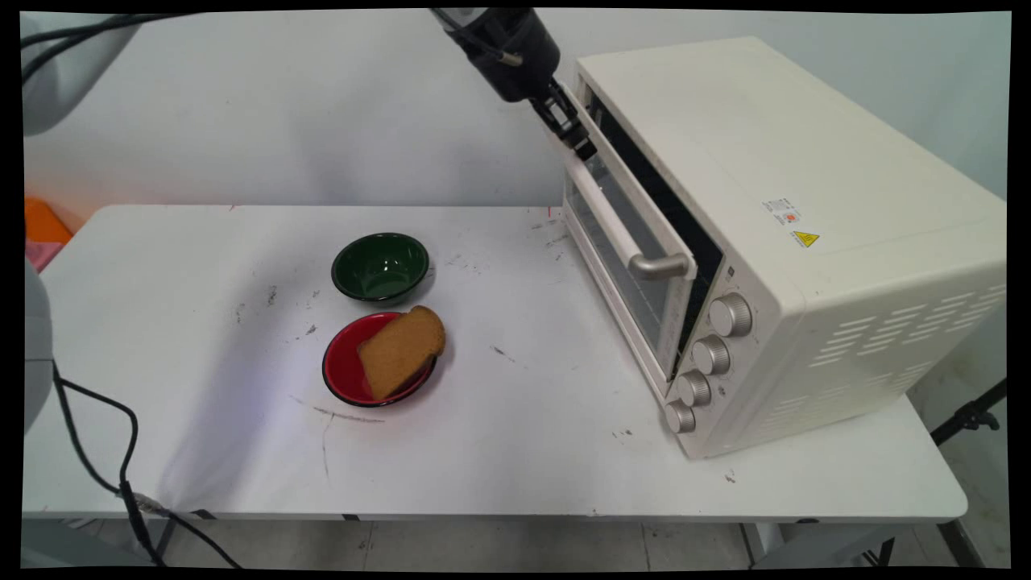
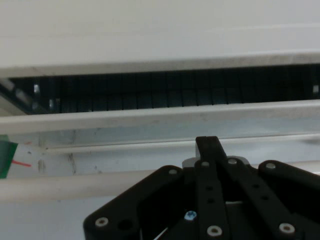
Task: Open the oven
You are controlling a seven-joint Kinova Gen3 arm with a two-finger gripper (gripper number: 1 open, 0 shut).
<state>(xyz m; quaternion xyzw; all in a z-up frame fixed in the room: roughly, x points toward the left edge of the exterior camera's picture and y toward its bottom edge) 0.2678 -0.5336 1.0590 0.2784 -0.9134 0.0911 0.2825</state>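
From above the table's far side, the black two-finger gripper (image 1: 578,135) sits right at the top edge of the cream toaster oven's glass door (image 1: 624,234), which stands slightly ajar, a dark gap showing behind it; contact there would explain the tilt. A slice of brown bread (image 1: 400,351) leans in the red bowl (image 1: 346,366), beside an empty green bowl (image 1: 380,266). From the hand, the fingers (image 2: 206,150) appear pressed together against the door's upper rail (image 2: 150,119), clamping nothing.
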